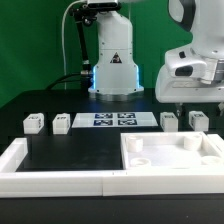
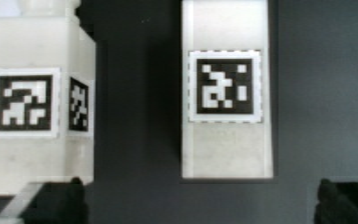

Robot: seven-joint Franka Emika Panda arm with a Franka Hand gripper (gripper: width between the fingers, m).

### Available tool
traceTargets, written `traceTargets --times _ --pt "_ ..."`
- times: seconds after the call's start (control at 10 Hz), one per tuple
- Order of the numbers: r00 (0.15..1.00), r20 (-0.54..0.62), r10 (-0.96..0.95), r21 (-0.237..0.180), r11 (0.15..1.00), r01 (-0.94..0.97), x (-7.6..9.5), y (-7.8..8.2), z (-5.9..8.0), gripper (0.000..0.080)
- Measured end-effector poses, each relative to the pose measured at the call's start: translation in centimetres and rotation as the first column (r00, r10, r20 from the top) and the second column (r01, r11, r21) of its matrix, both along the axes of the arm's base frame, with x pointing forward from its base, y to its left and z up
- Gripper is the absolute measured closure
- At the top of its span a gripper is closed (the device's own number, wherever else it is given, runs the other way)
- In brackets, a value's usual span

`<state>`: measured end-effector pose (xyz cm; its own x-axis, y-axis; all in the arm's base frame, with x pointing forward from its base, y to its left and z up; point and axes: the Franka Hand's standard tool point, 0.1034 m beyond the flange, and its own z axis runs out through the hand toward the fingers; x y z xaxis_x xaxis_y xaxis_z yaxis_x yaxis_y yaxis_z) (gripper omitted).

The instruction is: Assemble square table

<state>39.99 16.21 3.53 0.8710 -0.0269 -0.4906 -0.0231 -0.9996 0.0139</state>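
Released and spread wide, my claw (image 1: 181, 100) hangs empty in the exterior view, above two leg blocks (image 1: 169, 120) on that view's right. Two more legs (image 1: 33, 122) wait on that view's left, beyond the marker board (image 1: 113, 120). The square slab (image 1: 172, 156) lies flat in front of them, close against the white rail (image 1: 20, 158), and I see no leg fitted to it. I judge this to be the opening step: fetching a first leg.

In the wrist view my claw (image 2: 194, 203) grips nothing. A centred leg (image 2: 226, 100) lies tag-up between my fingertips (image 2: 345, 196), and a neighbouring leg (image 2: 34, 100) sits just beside it across a narrow dark gap. Next I should drop straight down, straddle the centred leg and close on its long sides. One finger has to slip into that gap, where it could catch the neighbour's edge. The far side is bare black surface with room to spare.
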Motion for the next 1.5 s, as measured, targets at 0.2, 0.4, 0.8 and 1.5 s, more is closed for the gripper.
traceTargets --times 0.2,0.4,0.8,1.5 --pt "0.995 -0.095 -0.008 -0.003 1.000 0.008 0.1 0.3 0.2 0.0150" --pt "0.973 -0.230 -0.007 -0.013 1.000 0.004 -0.5 0.1 0.2 0.0150" --pt "0.886 -0.463 0.001 -0.031 0.999 -0.017 -1.6 -0.4 -0.4 0.0150" --pt "0.906 -0.422 0.035 0.024 0.999 -0.027 -1.1 1.7 -1.4 0.0150"
